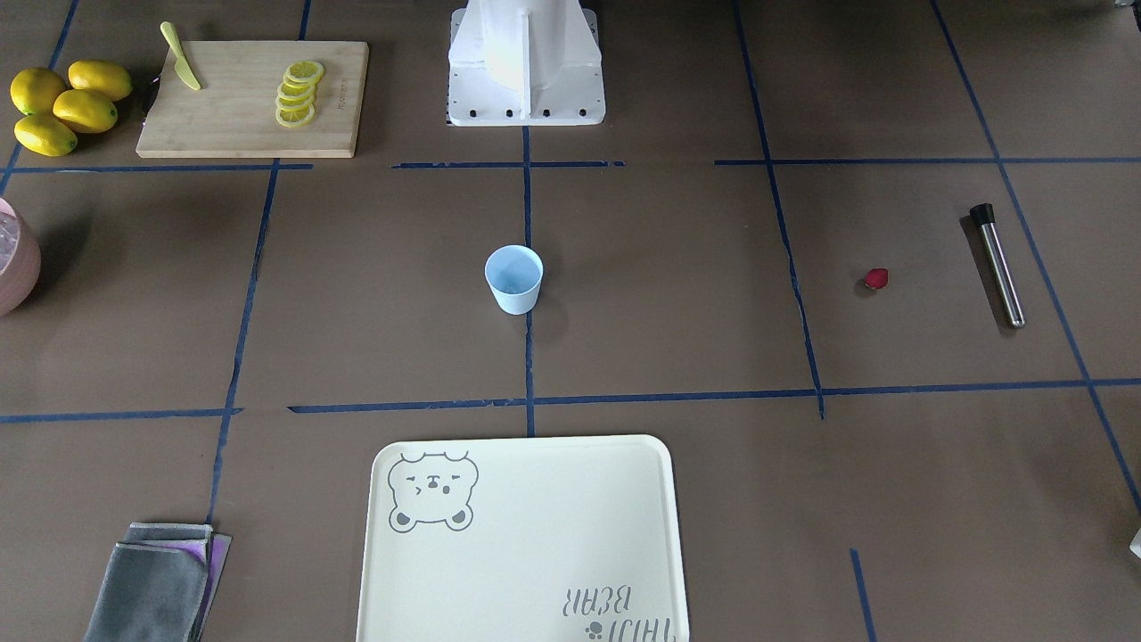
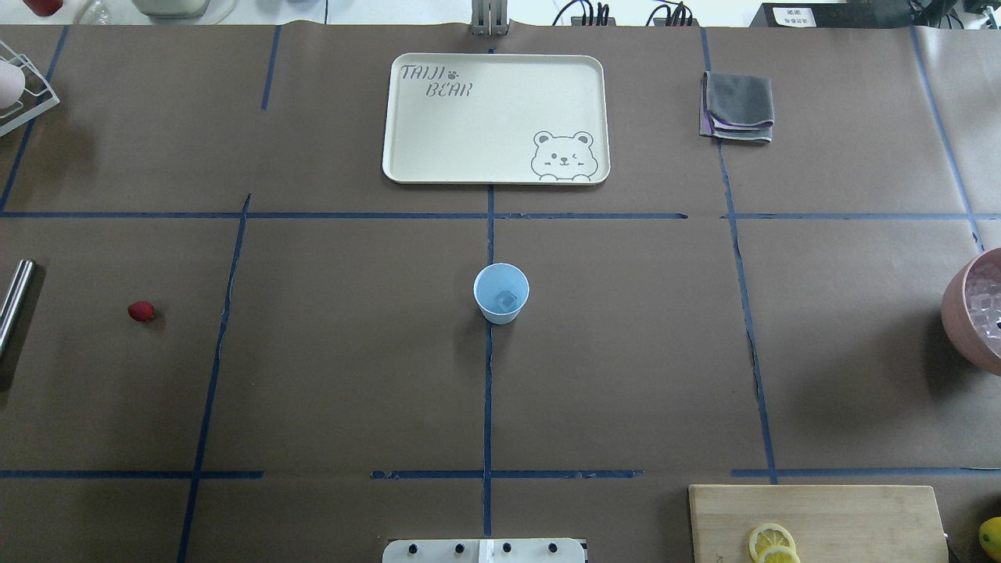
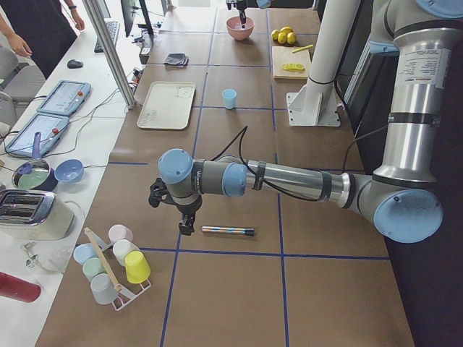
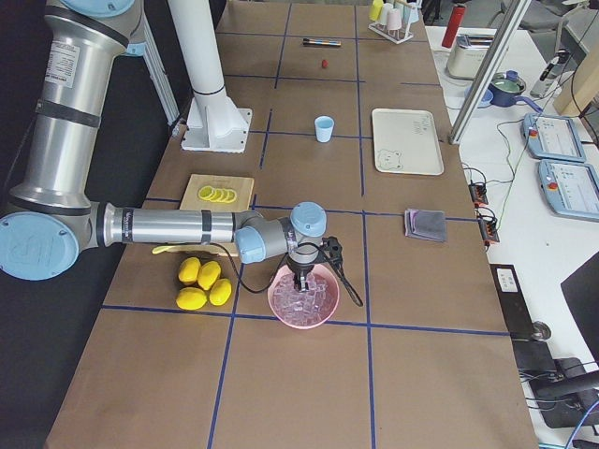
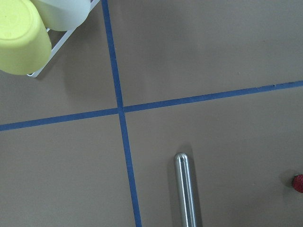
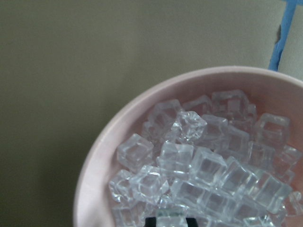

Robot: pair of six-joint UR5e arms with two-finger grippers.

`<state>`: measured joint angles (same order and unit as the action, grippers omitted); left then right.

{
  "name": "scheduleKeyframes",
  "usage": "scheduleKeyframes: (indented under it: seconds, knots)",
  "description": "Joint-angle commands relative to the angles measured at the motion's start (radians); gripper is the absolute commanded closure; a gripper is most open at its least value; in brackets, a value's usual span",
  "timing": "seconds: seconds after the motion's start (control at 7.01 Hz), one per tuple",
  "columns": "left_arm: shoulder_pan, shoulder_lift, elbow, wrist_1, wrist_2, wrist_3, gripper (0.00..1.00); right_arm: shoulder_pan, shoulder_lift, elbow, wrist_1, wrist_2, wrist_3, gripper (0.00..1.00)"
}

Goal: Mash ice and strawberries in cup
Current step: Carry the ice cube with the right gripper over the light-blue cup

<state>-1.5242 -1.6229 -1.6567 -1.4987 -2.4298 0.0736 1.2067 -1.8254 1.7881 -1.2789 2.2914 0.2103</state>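
- One cube (image 2: 507, 299) seems to lie in the cup (image 2: 501, 293), which stands upright mid-table. The strawberry (image 2: 141, 311) sits on bare table well off to the robot's left, near the muddler (image 2: 16, 301) but not touching it.
- The right gripper (image 4: 301, 278) hangs over the bowl (image 4: 277, 304), its tips low among the ice (image 6: 199, 165). Only a dark sliver shows at the wrist view's bottom edge, but it is pinching a cube.
- The left gripper (image 3: 187, 220) hovers above the table close to the muddler. This side view does not show whether its fingers are apart or together.
- Wet ice is slippery, so a cube could squirt out of a pinch or drop on the long carry to the cup.
- The cup looks light and nothing holds it. An off-centre release or a slanted press with the muddler could tip it.
- The strawberry is small and rounded, so a lopsided pinch may roll it away. The muddler could roll too.
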Motion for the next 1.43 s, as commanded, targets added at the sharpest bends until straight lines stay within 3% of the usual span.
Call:
scheduleKeyframes:
  seconds: [0.0, 0.14, 0.43, 0.71, 1.0, 1.28]
  knots:
    - [-0.001, 0.0, 0.0, 0.0, 0.0, 0.0, 0.0, 0.074, -0.009, 0.145, -0.037, 0.028, -0.003, 1.0]
    - [-0.001, 0.0, 0.0, 0.0, 0.0, 0.0, 0.0, 0.074, 0.03, 0.218, -0.121, 0.025, 0.014, 1.0]
    - [0.001, 0.0, 0.002, 0.0, 0.0, 0.0, 0.0, 0.022, 0.24, 0.226, -0.264, 0.026, 0.114, 1.0]
    - [-0.001, 0.0, 0.002, 0.002, 0.0, 0.0, 0.0, -0.195, 0.48, 0.221, -0.353, -0.016, 0.44, 1.0]
    - [-0.001, 0.002, 0.003, 0.002, 0.0, 0.0, 0.0, -0.416, 0.738, 0.202, -0.504, -0.163, 0.735, 1.0]
    - [0.001, 0.002, 0.011, 0.002, 0.0, 0.002, 0.0, -0.573, 0.952, 0.096, -0.54, -0.286, 0.939, 1.0]
